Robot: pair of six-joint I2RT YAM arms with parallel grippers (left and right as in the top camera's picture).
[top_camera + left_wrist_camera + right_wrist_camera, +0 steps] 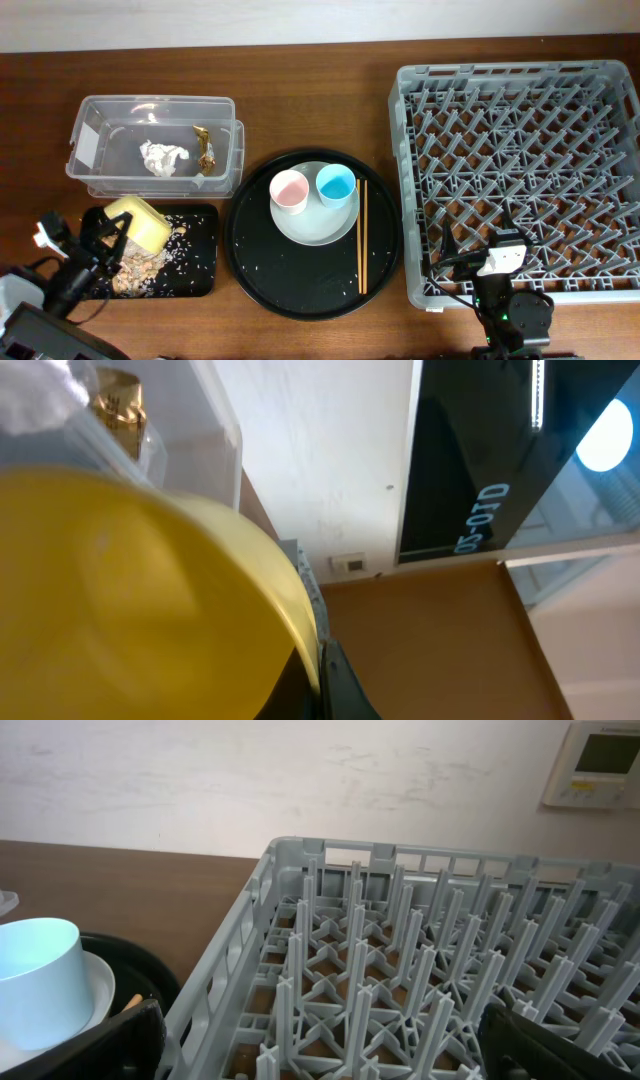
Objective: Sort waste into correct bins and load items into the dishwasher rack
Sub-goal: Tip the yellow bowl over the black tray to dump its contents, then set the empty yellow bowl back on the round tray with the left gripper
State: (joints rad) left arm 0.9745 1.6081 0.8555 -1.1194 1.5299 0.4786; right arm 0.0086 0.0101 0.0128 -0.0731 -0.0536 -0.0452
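At lower left of the overhead view, the left gripper (pixel 108 235) clamps the yellow bowl (pixel 142 222), tipped over the shallow black tray (pixel 203 272) where food scraps (pixel 135 265) lie. Hold its rim inside the tray and tilt steeply. The right gripper (pixel 507 245) hangs spread wide at the dishwasher rack (pixel 520 100)
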